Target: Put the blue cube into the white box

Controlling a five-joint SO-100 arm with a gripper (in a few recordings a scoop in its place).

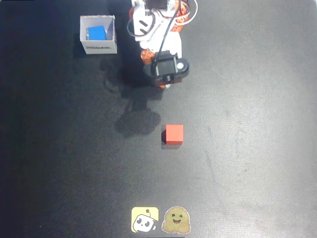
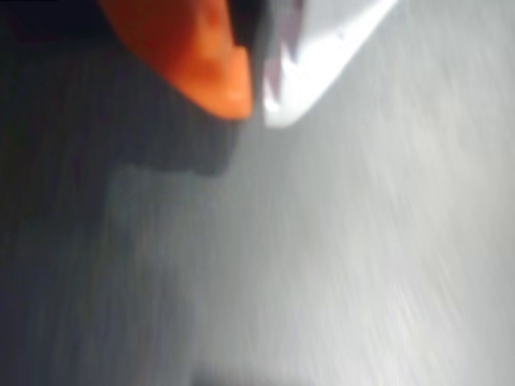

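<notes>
The blue cube (image 1: pixel 97 32) lies inside the white box (image 1: pixel 113 30) at the upper left of the overhead view; dark print shows on the box's near wall. My gripper (image 1: pixel 163 85) sits folded back near the arm's base, to the right of the box and well apart from it. In the wrist view the orange finger (image 2: pixel 211 58) and the white finger (image 2: pixel 318 60) meet at their tips, with nothing between them, so my gripper (image 2: pixel 257 108) is shut. The table under them is blurred.
A red cube (image 1: pixel 174 134) rests on the black table (image 1: pixel 247 124) below the gripper, in the middle of the overhead view. Two stickers (image 1: pixel 161 220) lie at the bottom edge. The arm's base (image 1: pixel 156 20) stands at the top centre.
</notes>
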